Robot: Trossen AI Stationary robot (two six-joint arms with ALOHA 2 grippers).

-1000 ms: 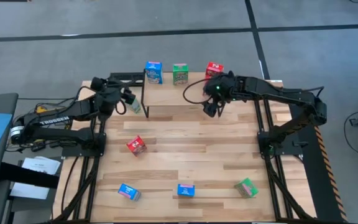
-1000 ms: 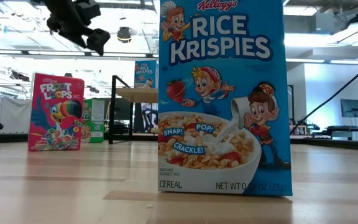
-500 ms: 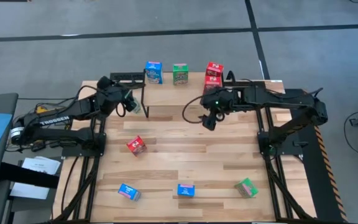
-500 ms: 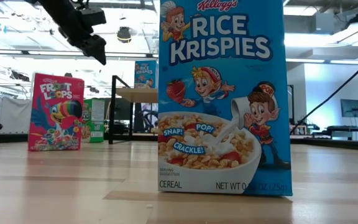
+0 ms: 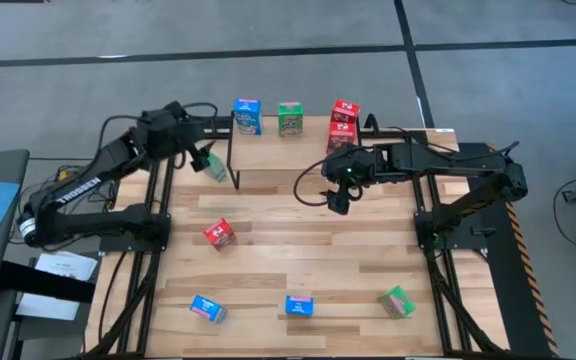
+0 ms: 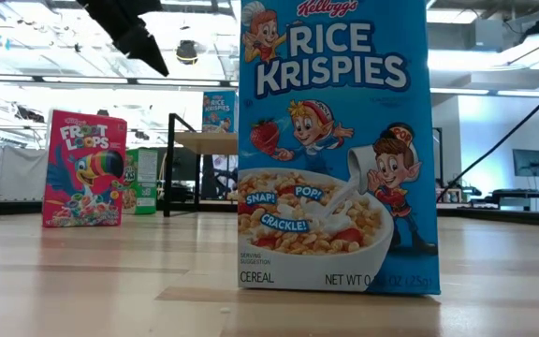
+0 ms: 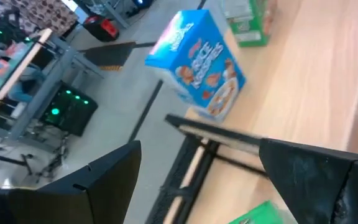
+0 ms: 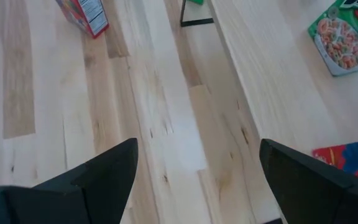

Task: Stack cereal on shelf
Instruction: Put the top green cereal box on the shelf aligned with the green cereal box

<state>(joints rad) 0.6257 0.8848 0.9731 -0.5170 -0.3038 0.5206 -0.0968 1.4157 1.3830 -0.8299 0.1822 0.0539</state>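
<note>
Both hands wide, empty; cereal split between shelf and table.
Right hand [image 5: 339,203] hovered before shelf [image 5: 298,152]; left hand [image 5: 200,157] near green box [image 5: 215,169]. Boxes likely light, crushable card: grip flat sides gently.

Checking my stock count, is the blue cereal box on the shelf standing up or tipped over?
Upright. The blue cereal box stands on the shelf.

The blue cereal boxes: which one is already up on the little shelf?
The blue box at the shelf's back left corner, standing next to a green box. The other two blue boxes sit on the table's near edge.
</note>
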